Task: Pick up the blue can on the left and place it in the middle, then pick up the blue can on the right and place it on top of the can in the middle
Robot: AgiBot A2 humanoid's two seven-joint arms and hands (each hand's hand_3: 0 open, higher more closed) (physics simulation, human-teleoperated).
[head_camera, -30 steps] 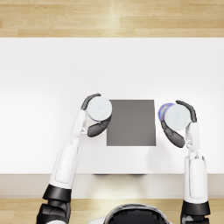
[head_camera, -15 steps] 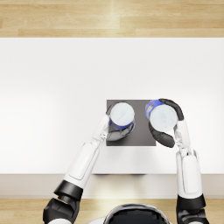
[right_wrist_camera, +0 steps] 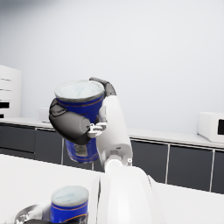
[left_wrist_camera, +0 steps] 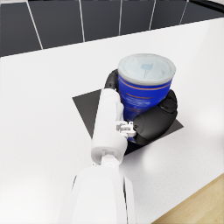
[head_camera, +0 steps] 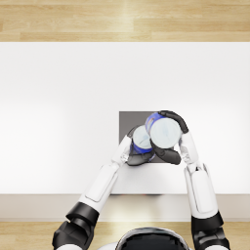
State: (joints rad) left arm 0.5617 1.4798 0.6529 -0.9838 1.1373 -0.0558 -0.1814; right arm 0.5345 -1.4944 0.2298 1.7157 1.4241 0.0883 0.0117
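Left hand [head_camera: 139,155]: dark fingers wrapped round the lower blue can [head_camera: 142,140], which stands upright on the dark grey mat [head_camera: 131,118]. In the left wrist view the same hand [left_wrist_camera: 151,122] cups the can's [left_wrist_camera: 145,87] base, thumb on one side and fingers behind; the pale lid faces up. Half a second ago this can stood further toward the mat's left part; it now sits nearer the mat's middle, with the forearm angled further inward.

Right hand [head_camera: 171,139]: clamped on the upper blue can [head_camera: 163,131], fingers curled over the far side, thumb on the near side. The right wrist view shows this hand [right_wrist_camera: 76,120] holding its can [right_wrist_camera: 82,118] raised in the air, clear of the table, with the lower can [right_wrist_camera: 69,203] visible well below it. Against the earlier frame, the right hand has carried its can leftward and upward; from the head view its lid now partly overlaps the lower can.

Surface: white table [head_camera: 58,112], mat lying flat upon it; wooden floor [head_camera: 122,19] beyond.
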